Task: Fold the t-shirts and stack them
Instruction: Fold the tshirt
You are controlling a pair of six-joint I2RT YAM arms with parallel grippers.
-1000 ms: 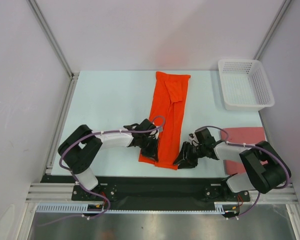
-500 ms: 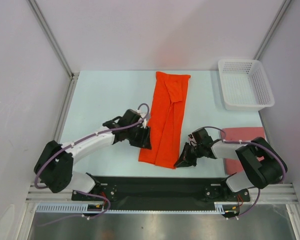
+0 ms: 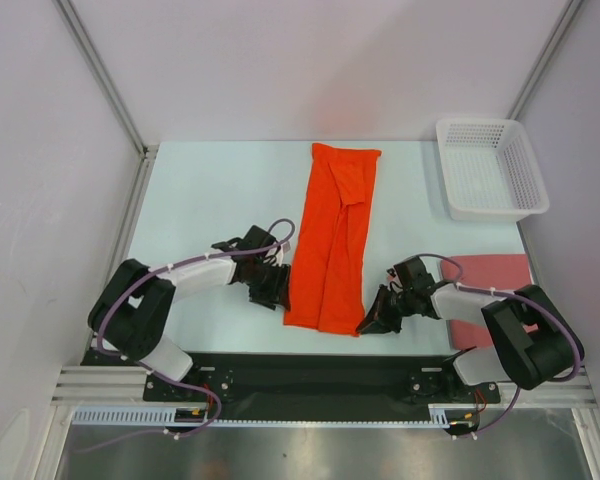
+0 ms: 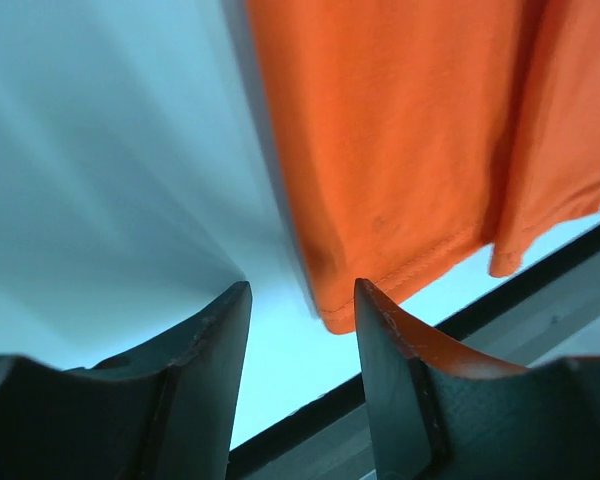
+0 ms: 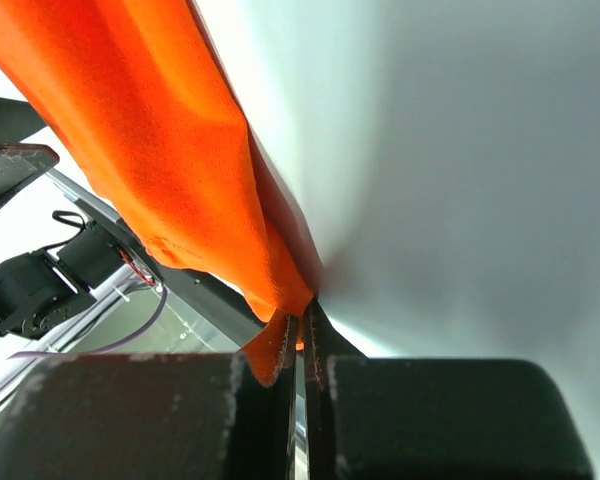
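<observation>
At the near edge of the pale surface (image 3: 220, 190), my right hand (image 3: 375, 320) is closed tight on the near right corner of the orange t-shirt (image 3: 332, 240). A tuft of the hem is pinched flat between its fingers, as the right wrist view shows. My left hand (image 3: 273, 293) stands open just beside the near left corner, touching nothing, with the hem lying a little beyond its fingertips.

The shirt lies mid-surface as a long narrow strip, running from the near edge toward the far side. The brick-red t-shirt (image 3: 490, 272) lies flat to the right, partly under my right arm and well apart from the orange one. The white lattice basket (image 3: 495, 212) sits at the far right corner.

I judge the cloth to be light, thin and entirely limp. It will sag from wherever it is held, and its stacked layers could slide over one another or peel apart. The best hold looks to be the two near hem corners, with every layer taken in each pinch. A one-sided lift would probably twist the strip and spoil its edges. The hem seam gives the firmest bite, while the smooth middle offers little to grip.
</observation>
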